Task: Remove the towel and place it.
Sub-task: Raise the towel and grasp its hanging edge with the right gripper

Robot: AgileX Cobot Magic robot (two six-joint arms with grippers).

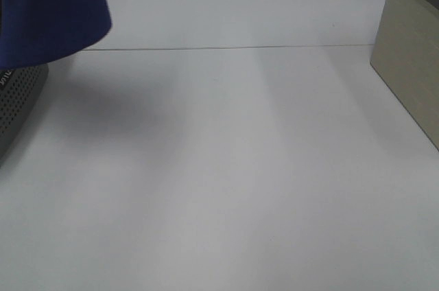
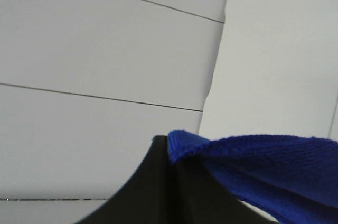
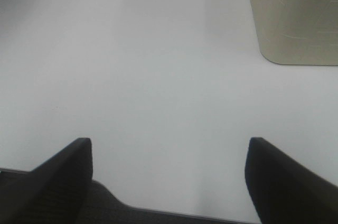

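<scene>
The towel (image 1: 48, 9) hangs at the upper left, its edge pinched in the closed left gripper (image 2: 169, 152), and looks soft, limp and light; the right gripper (image 3: 169, 150), wide and empty, could take a free corner.

One towel (image 1: 48, 9) — one beige box (image 1: 410, 71)

Black left gripper (image 2: 168, 152) pinches the edge of a royal-blue plush towel (image 2: 264, 166); black right gripper (image 3: 170, 145) holds its jaws wide apart.

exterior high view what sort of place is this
Probably a lab test bench: a plain white table, a beige box at its right edge, and a grey perforated device at the left.
</scene>
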